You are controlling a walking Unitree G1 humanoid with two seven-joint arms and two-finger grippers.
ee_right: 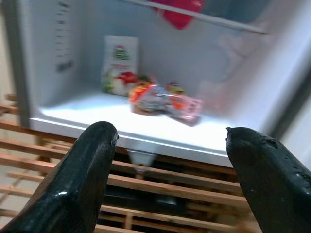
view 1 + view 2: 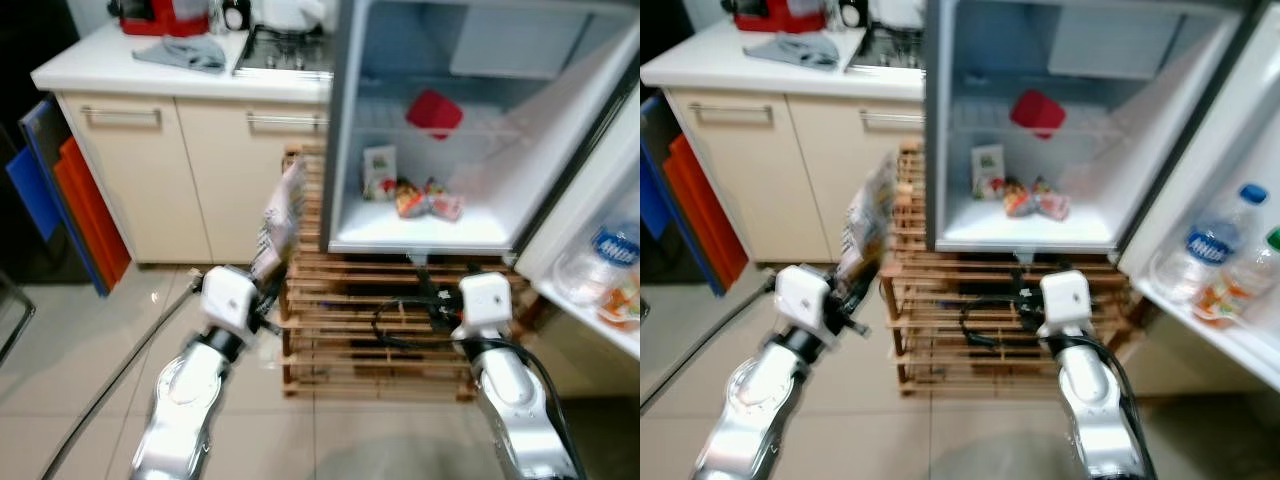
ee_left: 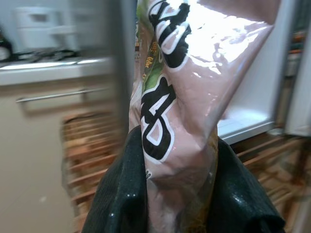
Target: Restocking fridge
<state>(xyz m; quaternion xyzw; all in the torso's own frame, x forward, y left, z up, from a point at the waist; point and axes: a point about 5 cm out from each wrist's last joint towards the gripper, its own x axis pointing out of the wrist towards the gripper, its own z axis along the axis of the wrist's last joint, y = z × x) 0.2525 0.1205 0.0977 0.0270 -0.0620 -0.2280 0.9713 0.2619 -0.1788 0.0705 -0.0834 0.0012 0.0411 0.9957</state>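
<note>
The left gripper (image 2: 268,262) is clamped on a pinkish snack bag (image 2: 281,222), holding it upright just left of the open fridge (image 2: 345,130), in front of the wooden slatted rack (image 2: 340,330) the fridge stands on. The right gripper (image 1: 170,160) hangs empty with its fingers (image 1: 82,179) spread wide, low in front of the fridge's bottom edge and pointing at the lower shelf. On that shelf a small carton (image 2: 379,172) stands beside a couple of wrapped packets (image 2: 428,198), a red container (image 2: 434,112) sits on the wire shelf above them, and a water bottle (image 2: 1206,250) rests in the fridge's door rack.
</note>
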